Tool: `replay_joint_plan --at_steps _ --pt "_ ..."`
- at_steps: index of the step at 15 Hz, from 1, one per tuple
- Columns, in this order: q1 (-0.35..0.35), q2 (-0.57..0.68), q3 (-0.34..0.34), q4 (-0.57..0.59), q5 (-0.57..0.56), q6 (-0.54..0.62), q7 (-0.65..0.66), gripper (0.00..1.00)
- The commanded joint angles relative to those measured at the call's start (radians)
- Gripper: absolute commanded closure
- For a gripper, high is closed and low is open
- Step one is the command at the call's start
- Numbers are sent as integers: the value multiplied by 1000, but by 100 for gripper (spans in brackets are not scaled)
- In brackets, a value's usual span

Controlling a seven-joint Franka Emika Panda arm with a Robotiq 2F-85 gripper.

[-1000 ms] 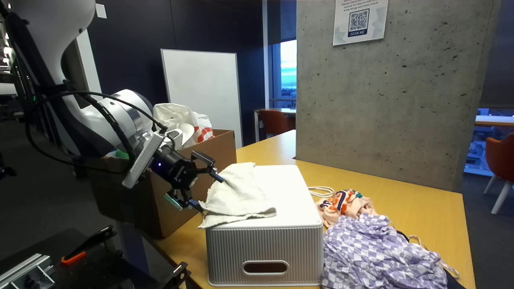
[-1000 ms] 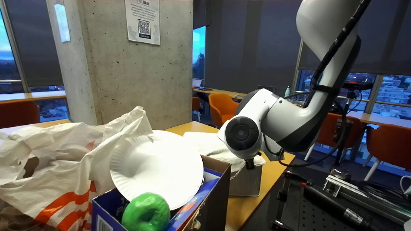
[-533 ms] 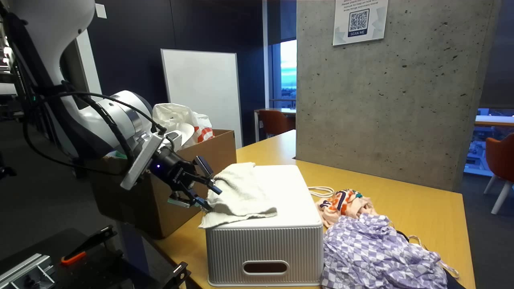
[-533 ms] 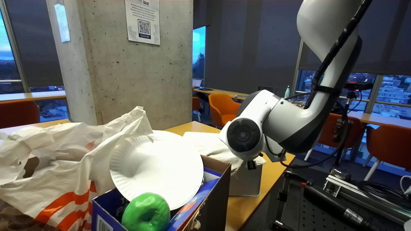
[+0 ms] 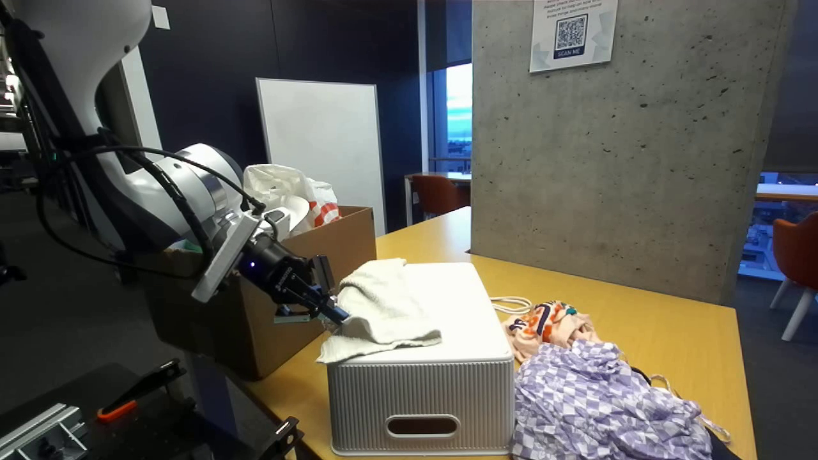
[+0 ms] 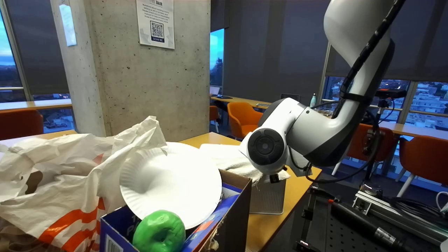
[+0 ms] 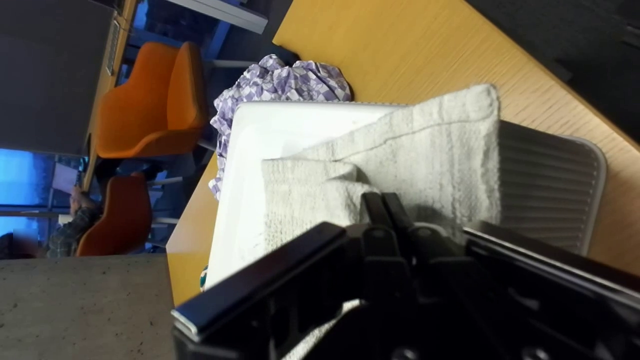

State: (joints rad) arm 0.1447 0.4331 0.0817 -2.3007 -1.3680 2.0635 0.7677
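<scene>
The claw (image 7: 381, 199) is closed narrow, its 2 fingertips brought together against the white cloth (image 5: 393, 313) near the cloth's edge; whether a fold of the fabric is caught between them is hard to tell. The cloth lies rumpled on top of the white box (image 5: 457, 306), and in the wrist view 1 corner of it reaches past the rim, over the ribbed side. The box stands on the yellow bench (image 5: 677, 332) and has 1 rounded slot (image 5: 422, 425) in its ribbed face.

On the side away from the claw, just beside the box, lie the crumpled purple checked fabric (image 5: 607, 402) and the peach printed fabric (image 5: 556, 329), with a loop of white cord (image 5: 511, 303) near the latter. On the claw's side is the brown cardboard box (image 5: 319, 262); an exterior view shows 1 white plate (image 6: 189, 189) and 1 green ring-shaped thing (image 6: 159, 231) there, next to the white bag (image 6: 70, 185) with orange stripes. Beside the bench rises the concrete column (image 5: 613, 179), bearing 1 poster (image 5: 573, 61).
</scene>
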Motion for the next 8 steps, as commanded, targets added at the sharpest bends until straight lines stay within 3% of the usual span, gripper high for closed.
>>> replay_joint_plan --at_steps 1,8 --pt "-40 -72 4 -39 -6 44 -10 99" --pt "-159 -242 -61 -74 18 162 -27 99"
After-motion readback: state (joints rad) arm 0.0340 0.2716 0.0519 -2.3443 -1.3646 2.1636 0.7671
